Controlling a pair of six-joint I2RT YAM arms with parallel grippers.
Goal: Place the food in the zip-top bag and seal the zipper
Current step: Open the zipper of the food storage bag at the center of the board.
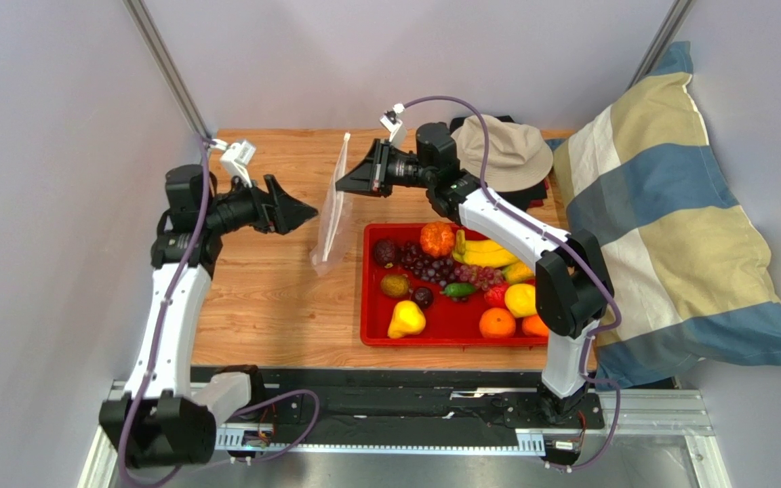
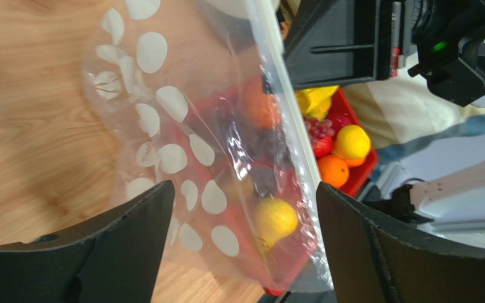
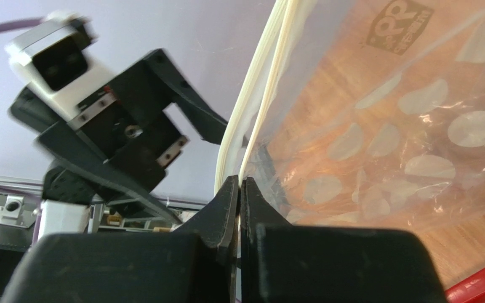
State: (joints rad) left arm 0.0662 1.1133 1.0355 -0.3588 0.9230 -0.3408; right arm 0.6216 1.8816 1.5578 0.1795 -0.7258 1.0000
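Note:
The zip-top bag (image 1: 331,219), clear with white dots, hangs upright over the wooden table, left of the red tray. My right gripper (image 1: 344,184) is shut on its upper edge; in the right wrist view it (image 3: 240,189) pinches the zipper (image 3: 251,101). My left gripper (image 1: 308,215) is open just left of the bag; in the left wrist view it (image 2: 244,187) has the bag (image 2: 182,145) between and beyond its spread fingers, not touching. The food lies in the tray: banana bunch (image 1: 486,251), grapes (image 1: 435,269), pear (image 1: 406,319), orange (image 1: 496,322).
The red tray (image 1: 368,305) sits mid-table, right of the bag. A beige hat (image 1: 507,150) lies at the back right. A striped pillow (image 1: 659,203) fills the right side. Metal poles stand at the back corners.

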